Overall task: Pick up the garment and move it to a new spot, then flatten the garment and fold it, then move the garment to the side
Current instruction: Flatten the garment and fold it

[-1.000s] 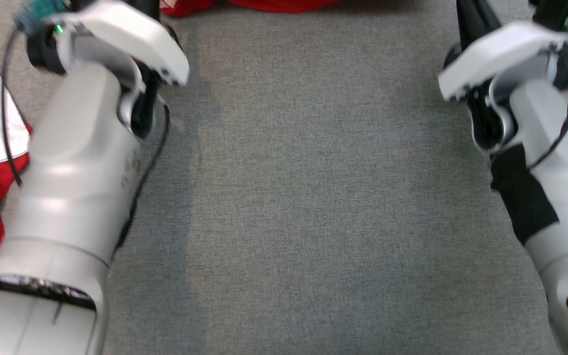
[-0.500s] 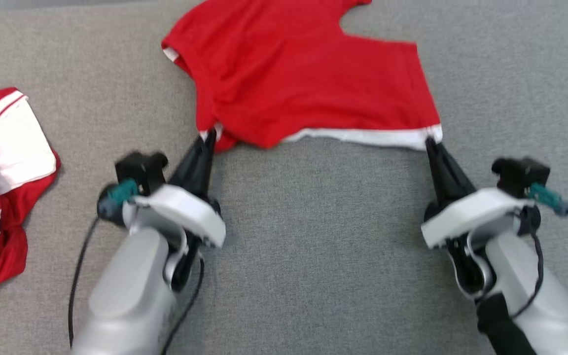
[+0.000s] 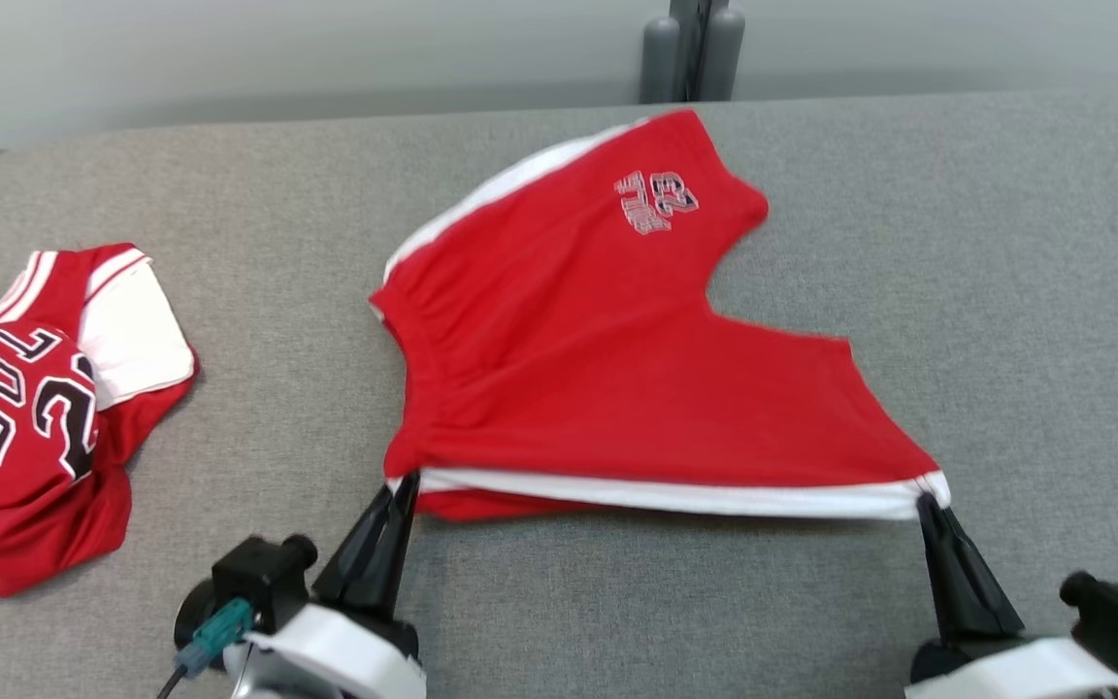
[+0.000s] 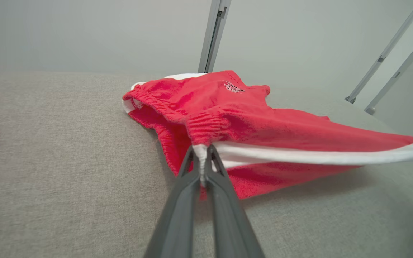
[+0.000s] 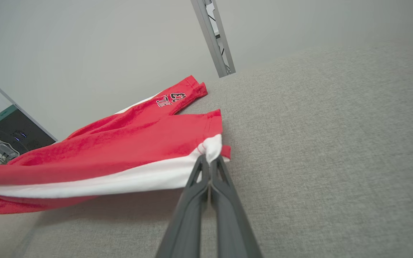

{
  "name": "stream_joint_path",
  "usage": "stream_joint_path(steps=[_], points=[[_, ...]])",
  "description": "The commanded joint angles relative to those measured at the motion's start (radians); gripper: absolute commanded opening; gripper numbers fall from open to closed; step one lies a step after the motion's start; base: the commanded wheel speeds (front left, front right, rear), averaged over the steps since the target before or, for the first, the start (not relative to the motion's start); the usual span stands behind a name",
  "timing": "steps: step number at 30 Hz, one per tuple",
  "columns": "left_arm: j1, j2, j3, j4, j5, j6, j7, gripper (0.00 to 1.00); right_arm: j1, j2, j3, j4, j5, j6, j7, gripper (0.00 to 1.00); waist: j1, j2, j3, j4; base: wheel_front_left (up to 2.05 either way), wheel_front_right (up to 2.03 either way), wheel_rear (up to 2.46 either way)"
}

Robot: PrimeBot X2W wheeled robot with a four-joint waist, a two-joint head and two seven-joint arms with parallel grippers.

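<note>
Two grippers hold a pair of red shorts (image 3: 617, 359) by one white-striped side, stretched between them above a grey padded table (image 3: 1005, 243). The left gripper (image 3: 409, 482), at the lower left of the head view, has its jaws pressed together on the corner at the elastic waistband, where the white stripe (image 3: 675, 497) meets the gathered red cloth. The left wrist view shows that white cloth pinched between the two dark fingers (image 4: 179, 208). The right gripper (image 3: 926, 505), at the lower right, pinches the other end of the stripe at the hem of a leg, its jaws closed tight on a small bunch of white cloth. The stripe runs taut and nearly straight from one gripper to the other, lifted off the table, with a shadow beneath it. The rest of the shorts slopes away from the robot and lies on the table near its middle, the far leg flat, with a printed 23 and a small word near its hem. A second white band edges the far side. The waistband faces the robot's left, the leg openings its right. Well apart to the left, near the table's edge, lies a crumpled red and white jersey (image 3: 35, 417) with black letters and a number. Behind the table stand a pale wall (image 3: 229, 58) and a grey post (image 3: 690, 49).
</note>
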Motion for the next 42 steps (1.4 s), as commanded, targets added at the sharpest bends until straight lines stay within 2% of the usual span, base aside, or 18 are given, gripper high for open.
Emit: stream_joint_path(steps=[1,10,18,21,25,33,42], points=[[0.032,0.01,0.007,-0.032,-0.012,0.014,0.021,0.0,0.032,-0.001,-0.017,-0.039,-0.012,0.0,0.016,0.0,0.0,0.0,-0.019,0.008,0.0,0.0,0.0],[0.216,0.059,0.032,-0.352,-0.034,0.119,0.171,0.0,0.247,0.03,-0.109,-0.336,-0.081,0.0,0.157,0.0,0.0,0.0,-0.048,-0.002,0.0,0.0,0.0],[0.22,0.063,0.026,-0.418,-0.038,0.138,0.21,0.0,0.211,0.031,-0.135,-0.387,-0.102,0.0,0.192,0.0,0.0,0.0,-0.031,-0.006,0.0,0.0,0.0],[0.184,0.058,0.023,-0.411,-0.044,0.13,0.219,0.0,0.152,0.031,-0.135,-0.367,-0.124,0.0,0.208,0.0,0.0,0.0,-0.004,0.007,0.0,0.0,0.0],[0.109,0.037,0.031,-0.383,-0.066,0.122,0.222,0.0,0.027,-0.007,-0.129,-0.324,-0.118,0.0,0.216,0.0,0.0,0.0,0.059,0.04,0.0,0.0,0.0],[-0.088,-0.009,0.017,-0.286,-0.076,0.082,0.185,0.0,-0.274,-0.145,-0.109,-0.19,-0.099,0.0,0.235,0.0,0.0,0.0,0.209,0.134,0.0,0.0,0.0],[-0.287,-0.054,-0.008,-0.147,-0.1,0.043,0.128,0.0,-0.639,-0.27,0.024,0.039,-0.056,0.0,0.274,0.0,0.0,0.0,0.318,0.219,0.0,0.0,0.0]])
